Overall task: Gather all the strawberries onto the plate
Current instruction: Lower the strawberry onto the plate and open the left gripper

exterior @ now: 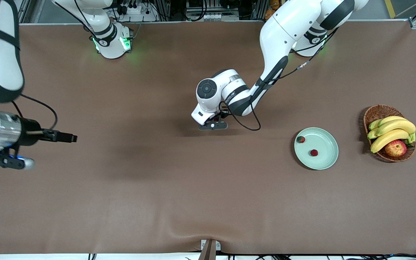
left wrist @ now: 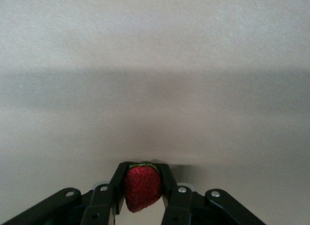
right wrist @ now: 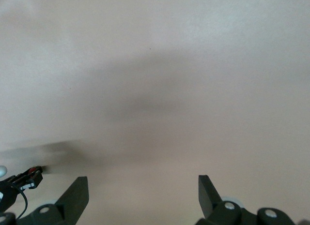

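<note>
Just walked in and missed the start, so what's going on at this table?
The left gripper is shut on a strawberry over the middle of the table. Two other strawberries already lie on the plate, beside the fruit basket. The right gripper is moving, open, over its end of the table.

You will find no text, label, brand, number or sign that can be read in these views. The arms carry small dark marks on their white covers near the bases, but they are too small for reading.
</note>
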Controlling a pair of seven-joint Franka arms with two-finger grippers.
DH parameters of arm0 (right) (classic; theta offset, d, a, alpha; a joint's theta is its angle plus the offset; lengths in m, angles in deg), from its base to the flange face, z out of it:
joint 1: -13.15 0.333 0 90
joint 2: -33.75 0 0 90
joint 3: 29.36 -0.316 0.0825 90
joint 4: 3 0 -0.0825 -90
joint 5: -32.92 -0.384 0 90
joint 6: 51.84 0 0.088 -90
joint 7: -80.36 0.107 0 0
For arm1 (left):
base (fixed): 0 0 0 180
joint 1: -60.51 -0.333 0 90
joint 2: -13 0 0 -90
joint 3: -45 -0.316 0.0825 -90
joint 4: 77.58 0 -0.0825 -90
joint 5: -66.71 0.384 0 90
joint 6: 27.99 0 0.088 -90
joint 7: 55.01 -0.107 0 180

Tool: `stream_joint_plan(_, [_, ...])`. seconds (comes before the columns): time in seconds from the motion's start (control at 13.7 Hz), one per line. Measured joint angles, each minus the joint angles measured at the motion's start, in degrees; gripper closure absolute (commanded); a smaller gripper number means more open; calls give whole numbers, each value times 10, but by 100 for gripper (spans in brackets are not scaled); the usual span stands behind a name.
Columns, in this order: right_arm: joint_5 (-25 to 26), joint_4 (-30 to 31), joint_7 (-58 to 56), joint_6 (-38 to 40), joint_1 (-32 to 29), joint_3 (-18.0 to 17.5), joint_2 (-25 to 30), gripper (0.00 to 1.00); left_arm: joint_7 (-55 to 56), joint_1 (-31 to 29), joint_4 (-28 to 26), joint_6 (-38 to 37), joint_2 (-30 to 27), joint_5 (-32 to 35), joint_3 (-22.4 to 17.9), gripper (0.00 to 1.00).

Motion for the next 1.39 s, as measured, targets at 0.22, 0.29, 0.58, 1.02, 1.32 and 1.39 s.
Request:
stream_joint_plan(0.22, [42,29,0,1,0,-6,73,0,5,-49,4,-3,-30,0,-4,98])
stream_joint_plan(0.29, [47,44,0,3,0,-7,101,0,5,-80,5,-10,-46,0,-6,98])
stream_joint_plan(0.58, [61,134,1,-10,0,-9,193,0,-8,-239,4,-71,-87,3,-7,100])
stream_joint_plan(1.02, [69,142,2,-32,-15,-7,201,0,-119,-392,-21,-87,-79,44,-9,100])
stream_joint_plan(1.32, [69,122,2,-32,-15,-8,195,0,-165,-433,-27,-87,-75,44,-8,13])
stream_joint_plan(1.39, [69,122,2,-32,-16,-8,194,0,-168,-437,-30,-87,-72,44,-8,0])
